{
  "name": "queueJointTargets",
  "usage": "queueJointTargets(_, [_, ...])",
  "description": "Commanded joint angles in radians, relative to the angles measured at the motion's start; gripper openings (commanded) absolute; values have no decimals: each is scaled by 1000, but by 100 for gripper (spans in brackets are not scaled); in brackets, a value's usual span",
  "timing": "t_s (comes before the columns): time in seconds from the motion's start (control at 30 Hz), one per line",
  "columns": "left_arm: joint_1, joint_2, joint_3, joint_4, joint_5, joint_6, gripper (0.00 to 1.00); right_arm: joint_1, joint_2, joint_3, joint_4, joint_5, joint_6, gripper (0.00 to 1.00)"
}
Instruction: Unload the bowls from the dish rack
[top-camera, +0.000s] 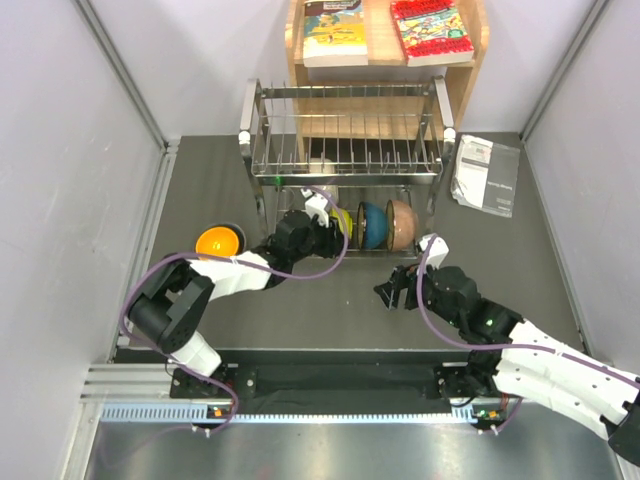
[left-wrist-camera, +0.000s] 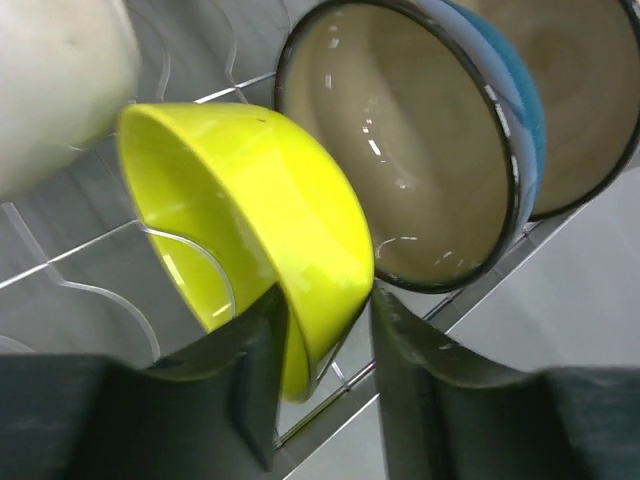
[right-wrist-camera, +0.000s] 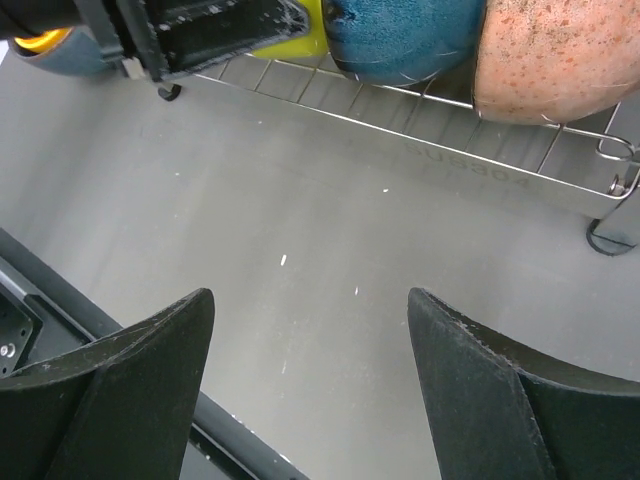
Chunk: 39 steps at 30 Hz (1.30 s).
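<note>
The silver wire dish rack (top-camera: 345, 140) stands at the back. Its lower tier holds a cream-white bowl (left-wrist-camera: 50, 80), a lime-yellow bowl (top-camera: 343, 222), a teal-blue bowl (top-camera: 373, 224) and a pinkish-tan bowl (top-camera: 402, 222), all on edge. My left gripper (top-camera: 325, 225) straddles the rim of the lime-yellow bowl (left-wrist-camera: 250, 190). One finger is inside the bowl and the other is against its outer wall. The bowl still rests in the rack wires (left-wrist-camera: 90, 250). An orange bowl (top-camera: 219, 241) sits on the table to the left. My right gripper (top-camera: 400, 292) is open and empty over the table in front of the rack.
A wooden shelf with books (top-camera: 385, 40) stands behind the rack. A paper sheet (top-camera: 487, 175) lies to the rack's right. The rack's front rail (right-wrist-camera: 450, 160) crosses the right wrist view, with the teal-blue bowl (right-wrist-camera: 400, 40) and the pinkish-tan bowl (right-wrist-camera: 560, 60) above it. Grey walls enclose both sides.
</note>
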<state>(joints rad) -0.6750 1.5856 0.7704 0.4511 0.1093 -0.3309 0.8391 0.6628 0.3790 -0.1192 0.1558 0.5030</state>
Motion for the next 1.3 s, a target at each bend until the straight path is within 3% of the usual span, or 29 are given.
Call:
queueJointTargets(0.0, [6, 34, -16, 144, 55, -23, 36, -14, 7, 12, 46, 2, 9, 78])
queueJointTargets(0.03, [6, 36, -19, 150, 59, -25, 26, -12, 6, 14, 43, 5, 9, 78])
queueJointTargets(0.13, [5, 30, -29, 162, 69, -28, 14, -12, 1, 6, 41, 7, 14, 78])
queueJointTargets(0.37, [15, -18, -40, 182, 96, -42, 4, -15, -17, 0, 41, 21, 26, 78])
queueJointTargets(0.73, [43, -61, -95, 348, 184, -169, 2, -17, -19, 15, 24, 27, 22, 78])
queueJointTargets(1.27, [43, -19, -117, 514, 173, -255, 1, -17, 3, 40, 12, 42, 11, 78])
